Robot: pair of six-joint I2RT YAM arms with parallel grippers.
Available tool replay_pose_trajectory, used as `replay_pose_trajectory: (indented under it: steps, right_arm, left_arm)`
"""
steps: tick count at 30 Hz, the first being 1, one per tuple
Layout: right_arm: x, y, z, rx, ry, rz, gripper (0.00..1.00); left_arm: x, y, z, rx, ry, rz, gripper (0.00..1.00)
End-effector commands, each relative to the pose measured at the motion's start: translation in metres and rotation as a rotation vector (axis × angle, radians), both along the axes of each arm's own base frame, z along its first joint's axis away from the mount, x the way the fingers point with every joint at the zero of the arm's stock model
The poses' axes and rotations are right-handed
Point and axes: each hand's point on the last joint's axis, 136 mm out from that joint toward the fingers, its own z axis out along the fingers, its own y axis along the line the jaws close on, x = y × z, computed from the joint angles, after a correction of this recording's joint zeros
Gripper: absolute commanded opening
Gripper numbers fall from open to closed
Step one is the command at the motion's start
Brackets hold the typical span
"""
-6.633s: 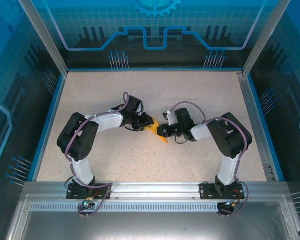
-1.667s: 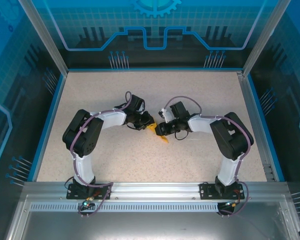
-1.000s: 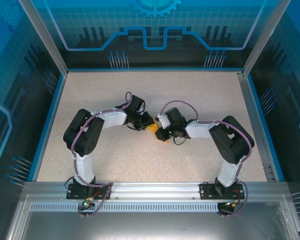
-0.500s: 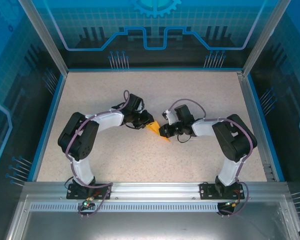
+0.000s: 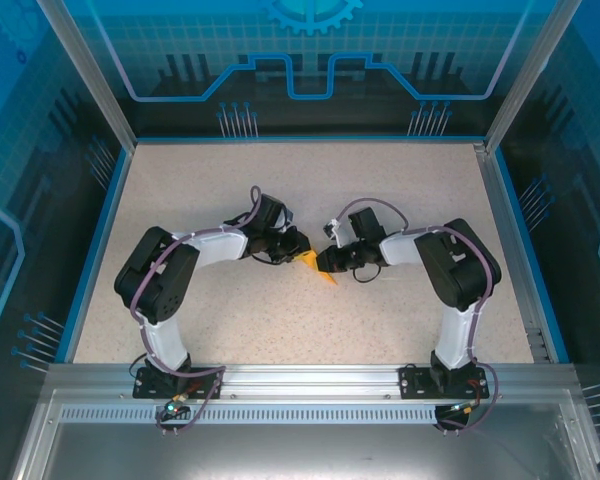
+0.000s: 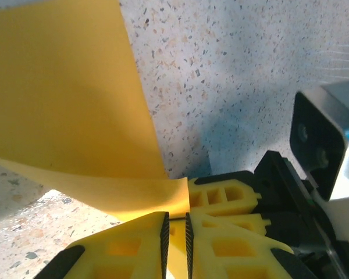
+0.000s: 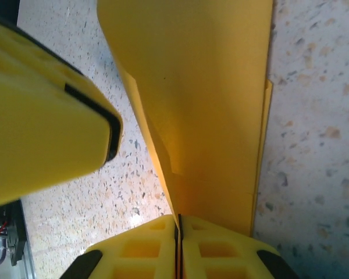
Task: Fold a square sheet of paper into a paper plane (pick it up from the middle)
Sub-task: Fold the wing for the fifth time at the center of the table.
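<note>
Noting left pincer [image 6: 174,224] part open and right pincer [image 7: 178,228] clamped on the paper plane [image 5: 312,259]; judged light, flimsy, crease-prone; grip layered folds gently

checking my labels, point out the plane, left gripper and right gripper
plane [image 7: 209,87], right wrist view, on its broad folded face
left gripper [image 6: 176,222], left wrist view, between the part-open fingertips
right gripper [image 7: 178,225], right wrist view, between the shut fingertips
</note>
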Motion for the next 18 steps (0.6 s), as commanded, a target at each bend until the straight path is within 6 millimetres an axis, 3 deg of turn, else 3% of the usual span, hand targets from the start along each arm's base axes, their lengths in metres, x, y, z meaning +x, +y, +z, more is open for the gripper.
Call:
replay_pose_trajectory:
  steps: [1,18]
  right_arm:
    - [0.001,-0.005,-0.006,0.005,0.08,-0.02,0.09]
    - [-0.003,-0.013,-0.028,-0.082,0.213,-0.054,0.06]
  left_arm:
    - [-0.009,-0.005,0.001,-0.013,-0.013,-0.041,0.18]
    - [-0.008,0.004,-0.025,0.073,0.025,-0.011,0.14]
